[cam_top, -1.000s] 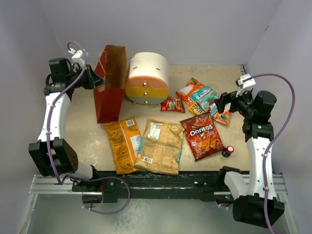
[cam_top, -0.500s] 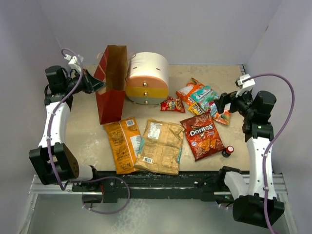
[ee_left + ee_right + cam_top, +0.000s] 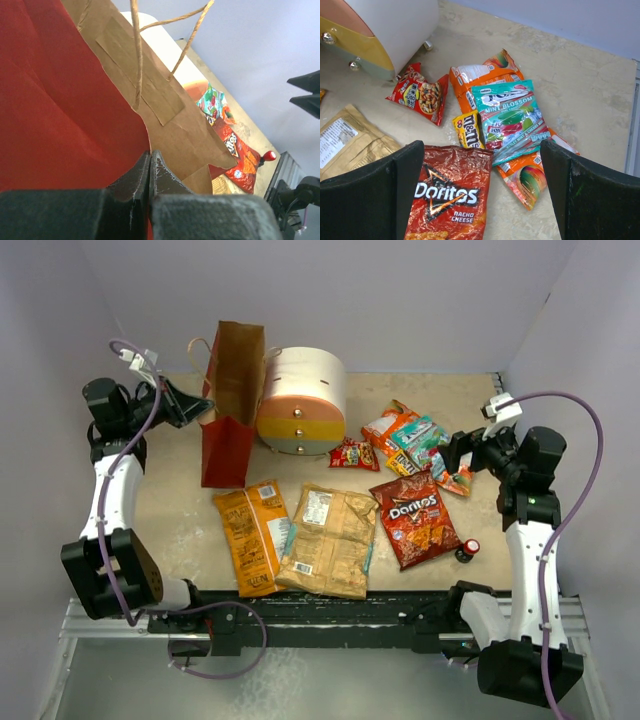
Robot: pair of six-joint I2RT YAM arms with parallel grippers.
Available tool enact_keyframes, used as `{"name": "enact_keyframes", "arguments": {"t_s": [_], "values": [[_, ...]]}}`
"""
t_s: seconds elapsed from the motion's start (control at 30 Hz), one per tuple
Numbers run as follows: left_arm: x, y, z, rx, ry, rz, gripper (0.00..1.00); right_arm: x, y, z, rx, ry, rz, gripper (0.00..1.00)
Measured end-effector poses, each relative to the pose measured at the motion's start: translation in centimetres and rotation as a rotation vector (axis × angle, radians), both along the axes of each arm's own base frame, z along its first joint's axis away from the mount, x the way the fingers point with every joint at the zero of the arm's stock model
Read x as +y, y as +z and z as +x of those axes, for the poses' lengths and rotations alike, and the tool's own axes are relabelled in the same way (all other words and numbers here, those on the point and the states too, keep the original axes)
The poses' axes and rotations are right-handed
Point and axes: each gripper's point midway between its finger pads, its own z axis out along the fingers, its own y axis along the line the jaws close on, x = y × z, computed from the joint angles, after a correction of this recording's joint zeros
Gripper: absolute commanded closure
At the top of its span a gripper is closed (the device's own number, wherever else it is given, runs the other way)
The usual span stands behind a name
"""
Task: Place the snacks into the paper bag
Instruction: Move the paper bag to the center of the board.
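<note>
Several snacks (image 3: 330, 530) lie loose on worktop (image 3: 170, 510), top view; left end effector (image 3: 197, 410) pinches bag (image 3: 230, 390) rim, likely steadying it upright; drawer unit (image 3: 300, 400) crowds bag's right side | left wrist: fingers (image 3: 130, 185) closed on paper edge | right wrist: right end effector (image 3: 480, 195) open above Doritos (image 3: 447, 200), gripping nothing

Brown-and-red paper bag (image 3: 228, 410) stands upright; snacks (image 3: 330, 530) lie flat, scattered to its right.

Left arm (image 3: 110, 490), right arm (image 3: 528, 550): white link shells, black joint housings, black bases at frame bottom. Lilac cable (image 3: 560, 393) loops along each. Jaws matte black, scuffed.
</note>
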Motion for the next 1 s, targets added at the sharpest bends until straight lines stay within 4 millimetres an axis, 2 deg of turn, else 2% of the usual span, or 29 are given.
{"name": "enact_keyframes", "arguments": {"t_s": [0.07, 0.23, 0.43, 0.63, 0.73, 0.83, 1.0], "values": [[0.5, -0.4, 0.4, 0.007, 0.007, -0.019, 1.0, 0.0, -0.1, 0.0, 0.002, 0.0, -0.001, 0.0], [1.9, -3.0, 1.8, 0.065, 0.025, -0.069, 1.0, 0.0, -0.5, 0.1, 0.01, 0.001, 0.0, 0.0], [3.3, -5.1, 2.7, 0.109, 0.045, -0.091, 0.88, 0.0, -0.6, 0.1, 0.013, 0.001, -0.001, 0.0], [3.9, -6.2, 2.6, 0.136, 0.068, -0.056, 0.6, 0.0, -0.7, 0.1, 0.015, 0.002, -0.002, 0.0], [4.3, -6.4, 2.8, 0.15, 0.088, -0.023, 0.5, -0.1, -0.9, 0.2, 0.019, 0.003, -0.003, 0.0], [4.9, -5.8, 3.1, 0.132, 0.113, 0.036, 0.33, 0.0, -0.9, 0.2, 0.019, 0.005, -0.004, 0.0], [5.7, -3.6, 2.7, 0.079, 0.159, 0.138, 0.16, 0.0, -0.9, 0.2, 0.014, 0.012, -0.017, 0.0]]}}
